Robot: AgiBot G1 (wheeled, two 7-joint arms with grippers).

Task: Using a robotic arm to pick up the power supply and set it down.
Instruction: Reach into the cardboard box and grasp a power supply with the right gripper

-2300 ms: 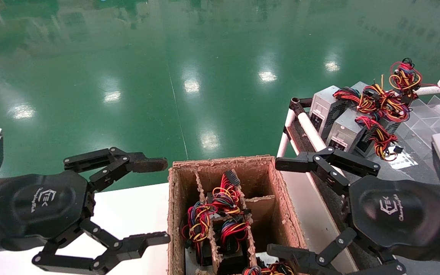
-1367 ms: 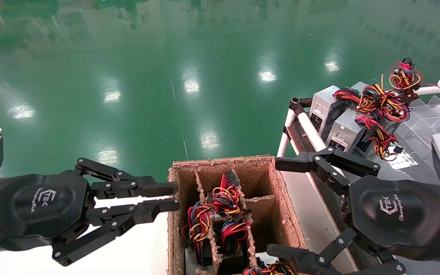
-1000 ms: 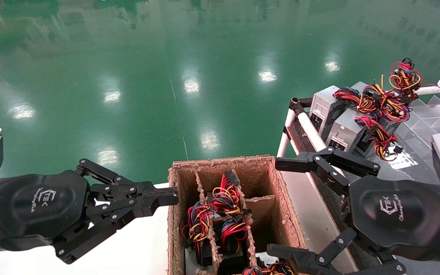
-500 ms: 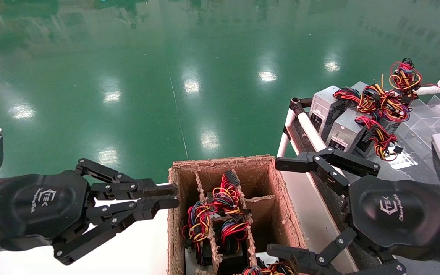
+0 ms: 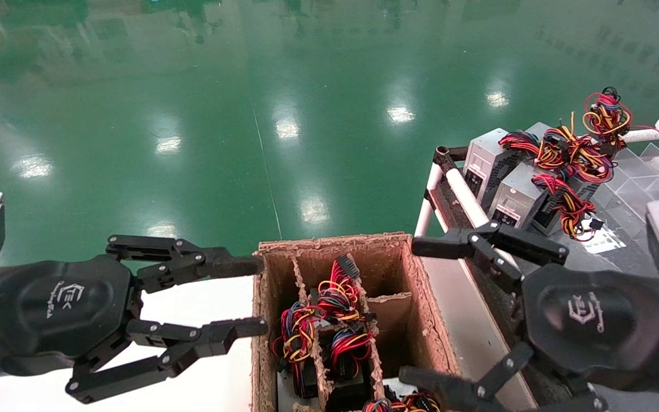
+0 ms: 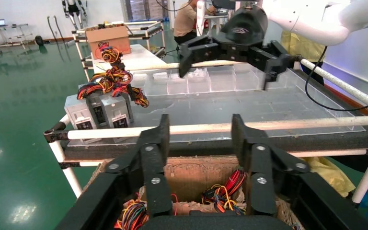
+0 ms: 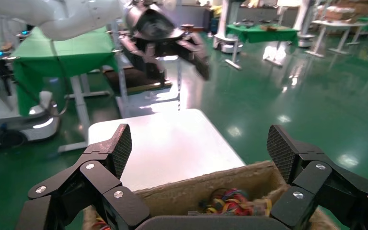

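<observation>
Grey power supply boxes with red, yellow and orange wire bunches stand on the rack at the right, also seen as power supplies in the left wrist view. More wire bunches fill the brown cardboard divider box, with dark units below them. My left gripper hangs partly open just left of the box, holding nothing. My right gripper is wide open at the box's right wall, also empty. In the wrist views the left gripper and right gripper look over the box rim.
A white table lies left of the box. The rack's white pipe rail and clear plastic tray sit right of the box. Green floor stretches beyond.
My left gripper went from open to nearly shut and is now opening again, staying beside the box. The right gripper has barely shifted.
</observation>
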